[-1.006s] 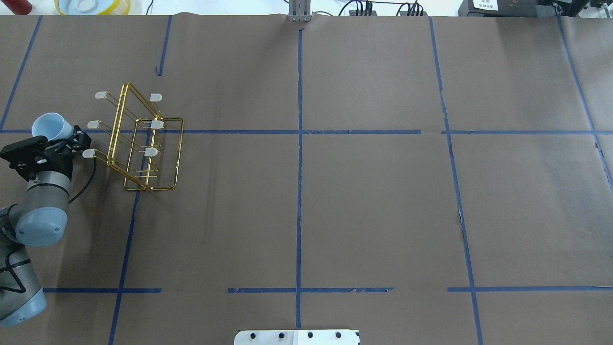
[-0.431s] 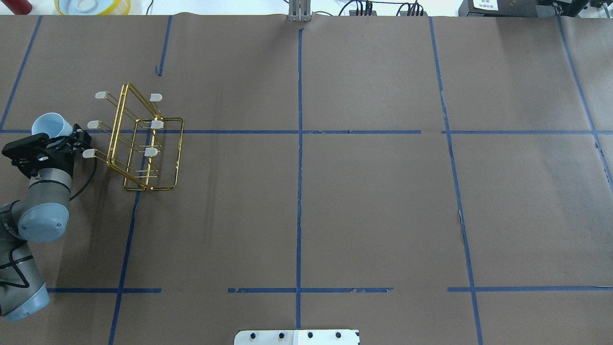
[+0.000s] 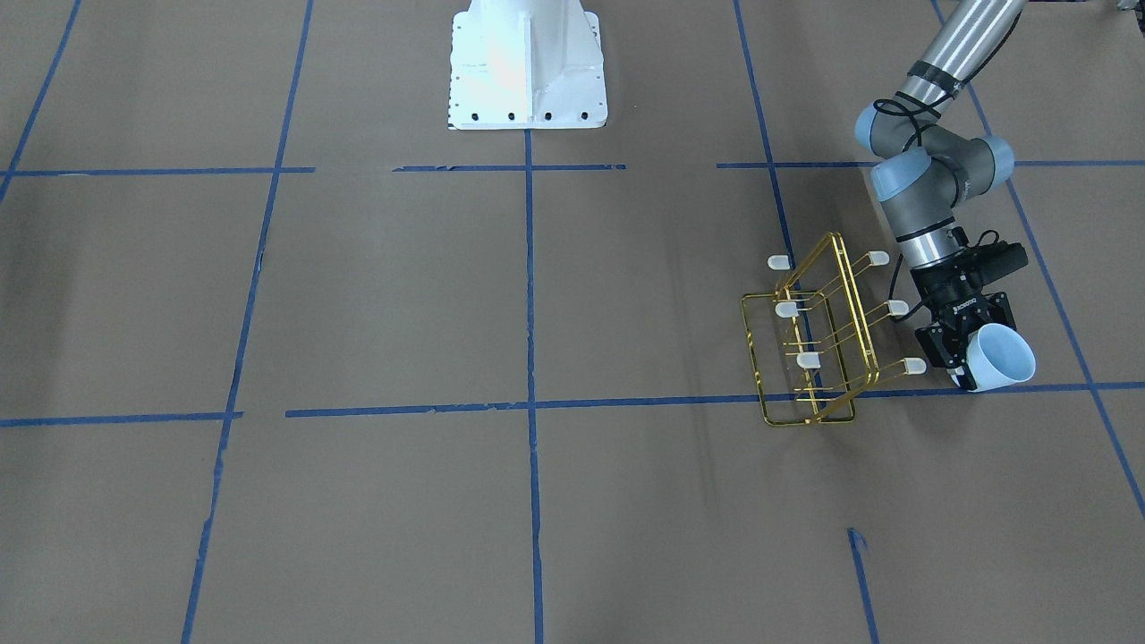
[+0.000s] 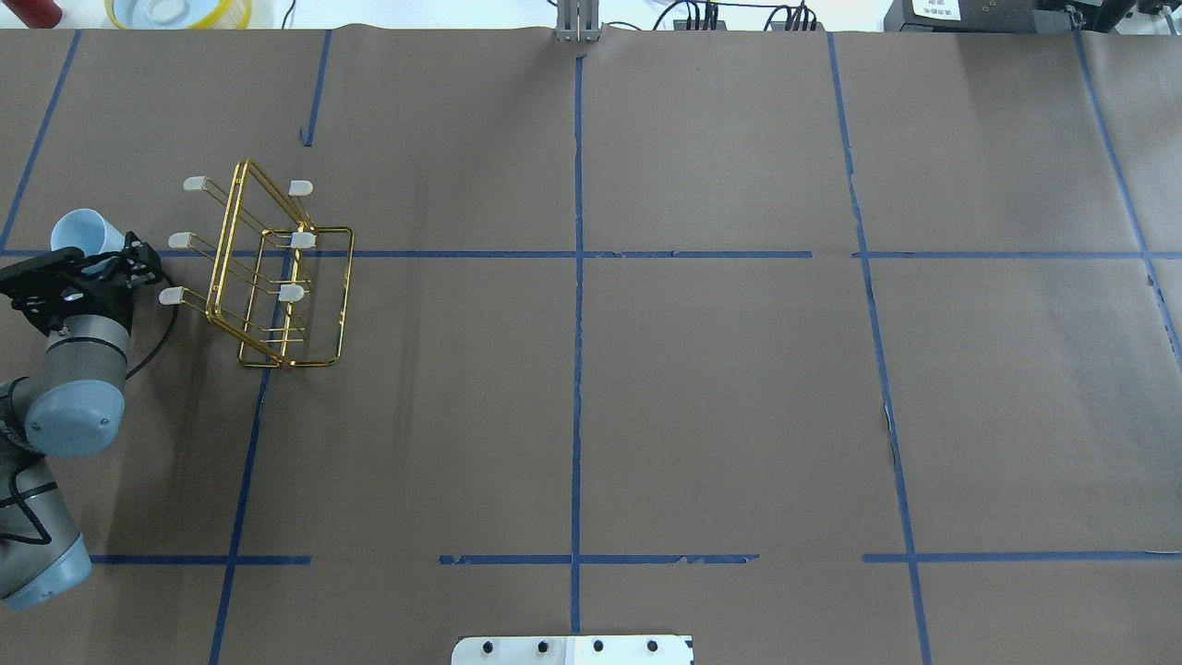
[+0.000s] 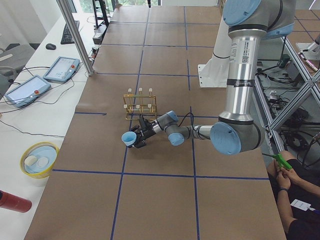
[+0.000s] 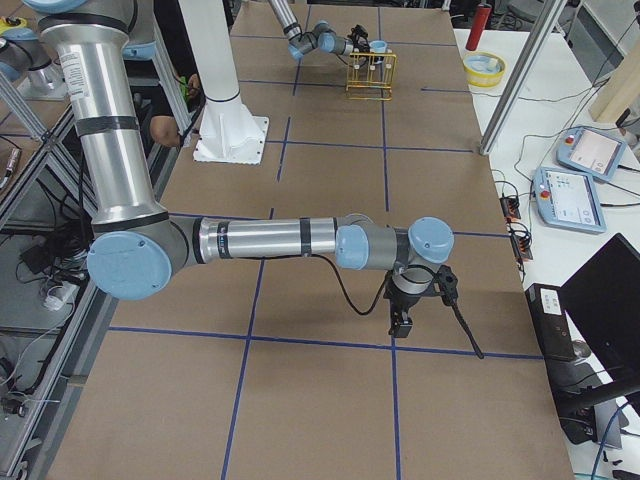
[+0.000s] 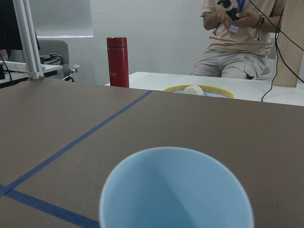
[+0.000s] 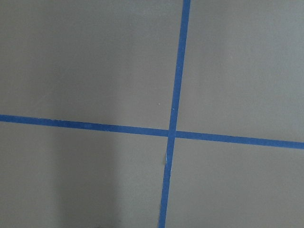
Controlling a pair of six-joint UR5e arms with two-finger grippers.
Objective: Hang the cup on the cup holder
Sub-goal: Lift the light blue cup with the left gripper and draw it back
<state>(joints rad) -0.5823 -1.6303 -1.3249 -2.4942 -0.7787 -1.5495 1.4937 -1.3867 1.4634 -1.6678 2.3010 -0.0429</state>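
The cup (image 4: 78, 233) is pale blue, with its open mouth turned away from the rack. My left gripper (image 4: 100, 259) is shut on its lower part and holds it above the table, left of the cup holder (image 4: 277, 277) and apart from its nearest prong caps. The cup holder is a gold wire rack standing on the brown table; its prongs are bare. In the front-facing view the cup (image 3: 1002, 358) is right of the rack (image 3: 809, 349). The left wrist view looks into the cup (image 7: 175, 190). My right gripper (image 6: 400, 322) shows only in the exterior right view, far from the rack; I cannot tell whether it is open or closed.
A yellow bowl (image 4: 180, 11) and a red bottle (image 7: 117, 61) stand on the white side table beyond the table's far edge, at the left. A seated person (image 7: 237, 38) is behind them. The robot's white base (image 3: 528, 63) is at the table's near edge.
My left gripper has moved left and slightly farther from the robot with the cup, widening the gap to the rack. The rack has not moved.
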